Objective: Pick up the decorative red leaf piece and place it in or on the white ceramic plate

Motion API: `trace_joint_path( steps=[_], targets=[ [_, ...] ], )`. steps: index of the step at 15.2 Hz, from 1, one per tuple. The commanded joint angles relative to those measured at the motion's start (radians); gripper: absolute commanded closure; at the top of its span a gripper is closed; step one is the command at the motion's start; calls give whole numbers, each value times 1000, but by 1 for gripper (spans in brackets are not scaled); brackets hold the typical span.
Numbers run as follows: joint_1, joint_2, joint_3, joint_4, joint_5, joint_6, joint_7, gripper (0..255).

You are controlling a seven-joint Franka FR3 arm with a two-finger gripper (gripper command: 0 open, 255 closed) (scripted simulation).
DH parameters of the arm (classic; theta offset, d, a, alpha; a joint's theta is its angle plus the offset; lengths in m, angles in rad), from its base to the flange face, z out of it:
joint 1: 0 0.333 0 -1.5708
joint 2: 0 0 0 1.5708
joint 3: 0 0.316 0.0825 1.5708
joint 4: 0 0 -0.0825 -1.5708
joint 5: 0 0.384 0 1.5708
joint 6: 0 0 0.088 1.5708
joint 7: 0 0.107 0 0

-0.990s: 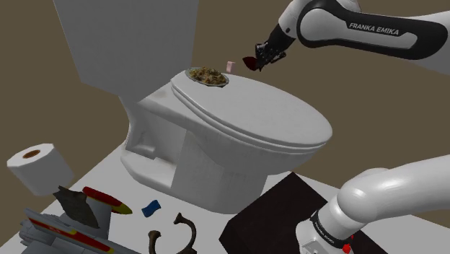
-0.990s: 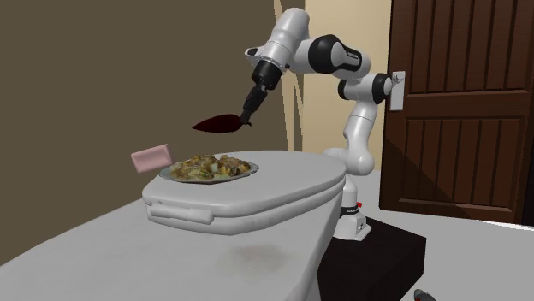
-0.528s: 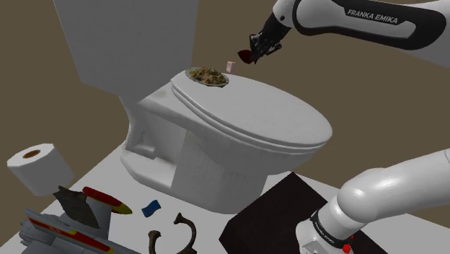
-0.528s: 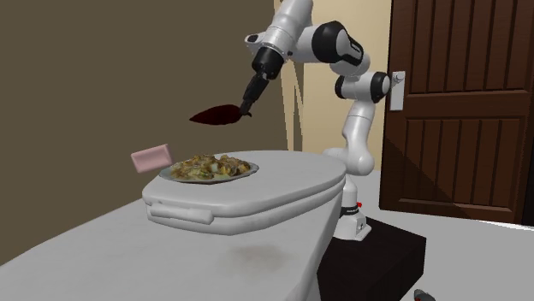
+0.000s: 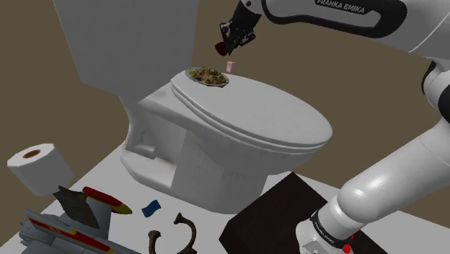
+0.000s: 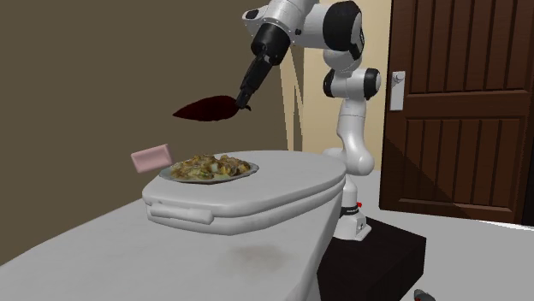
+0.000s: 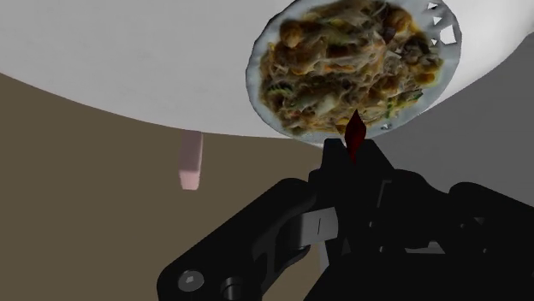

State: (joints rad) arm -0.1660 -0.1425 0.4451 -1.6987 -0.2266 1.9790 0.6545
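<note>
My black gripper (image 5: 232,40) is shut on the dark red leaf (image 6: 205,109) by its stem and holds it in the air above the toilet lid. In the shoulder view the leaf (image 5: 219,47) hangs just above and beside the plate (image 5: 208,76). That plate (image 6: 208,169) is a white dish heaped with brownish food, resting on the rear of the closed toilet lid (image 6: 291,184). From the wrist, the leaf's red tip (image 7: 353,133) pokes out past the gripper (image 7: 353,162), over the near rim of the plate (image 7: 355,61).
A small pink block (image 6: 151,158) stands by the plate (image 7: 190,161). The white cistern (image 5: 122,36) rises behind the toilet. On the floor lie a paper roll (image 5: 40,167), a blue clip (image 5: 150,209) and several other items. A dark box (image 5: 278,213) holds the arm's base; a wooden door (image 6: 462,103) stands behind.
The arm has carried the leaf upward and toward the shoulder view's left, from beside the lid's far edge to above the plate area. The grip stays the same.
</note>
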Motion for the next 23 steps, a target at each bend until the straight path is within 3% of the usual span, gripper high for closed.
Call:
trace_joint_path(
  steps=[1, 2, 17, 23],
  targets=[
    [13, 65, 38, 73, -46, -28, 54, 255],
    [20, 93, 51, 105, -66, -41, 73, 255],
    [16, 57, 40, -133, -73, 162, 121, 255],
    [16, 57, 40, -133, -73, 162, 121, 255]
  ],
)
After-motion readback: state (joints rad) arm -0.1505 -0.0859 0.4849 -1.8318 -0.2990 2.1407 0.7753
